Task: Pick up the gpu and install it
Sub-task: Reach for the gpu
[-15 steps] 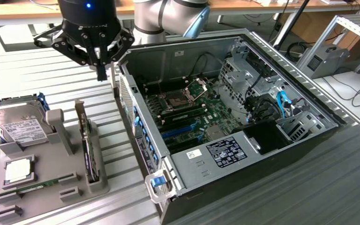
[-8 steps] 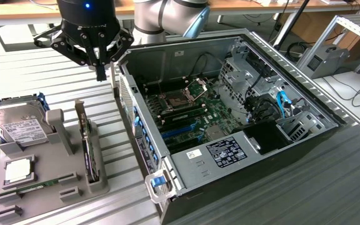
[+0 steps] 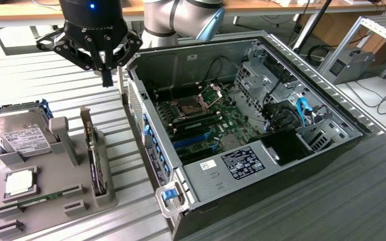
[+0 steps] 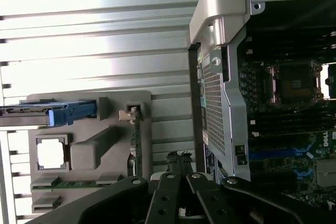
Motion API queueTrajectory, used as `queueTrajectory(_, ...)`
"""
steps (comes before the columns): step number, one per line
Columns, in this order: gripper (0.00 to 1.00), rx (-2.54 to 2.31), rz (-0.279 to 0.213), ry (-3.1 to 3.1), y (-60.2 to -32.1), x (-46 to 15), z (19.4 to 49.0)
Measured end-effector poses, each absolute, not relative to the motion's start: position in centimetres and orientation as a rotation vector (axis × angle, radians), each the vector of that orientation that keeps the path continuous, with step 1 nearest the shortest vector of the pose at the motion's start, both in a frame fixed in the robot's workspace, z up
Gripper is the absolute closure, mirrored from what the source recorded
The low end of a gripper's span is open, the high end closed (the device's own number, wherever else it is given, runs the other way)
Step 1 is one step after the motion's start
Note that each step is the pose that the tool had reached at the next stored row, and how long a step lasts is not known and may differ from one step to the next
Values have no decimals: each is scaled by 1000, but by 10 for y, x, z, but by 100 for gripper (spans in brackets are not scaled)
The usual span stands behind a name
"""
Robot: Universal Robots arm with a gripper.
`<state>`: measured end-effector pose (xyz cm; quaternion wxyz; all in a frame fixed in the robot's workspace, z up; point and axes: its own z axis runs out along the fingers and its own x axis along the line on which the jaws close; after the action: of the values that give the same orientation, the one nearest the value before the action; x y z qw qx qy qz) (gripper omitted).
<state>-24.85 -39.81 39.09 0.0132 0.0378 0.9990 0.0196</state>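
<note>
Hovering closed, empty gripper (image 3: pixel 107 79) near gpu (image 3: pixel 96 160); hard drive (image 3: pixel 22 135) label-up in exterior view, edge-on at wrist

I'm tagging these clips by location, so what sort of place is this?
Probably a robotics lab: a robot arm stands by an open computer case on a slatted metal table, with a hard drive and the gpu in a grey fixture beside it.

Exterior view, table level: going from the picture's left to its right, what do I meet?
hard drive → gpu, standing on edge → open computer case
</note>
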Motion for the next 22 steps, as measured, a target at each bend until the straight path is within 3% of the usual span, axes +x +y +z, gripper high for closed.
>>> queueTrajectory(22, 89, 118, 61, 3112, -398, -257, 391)
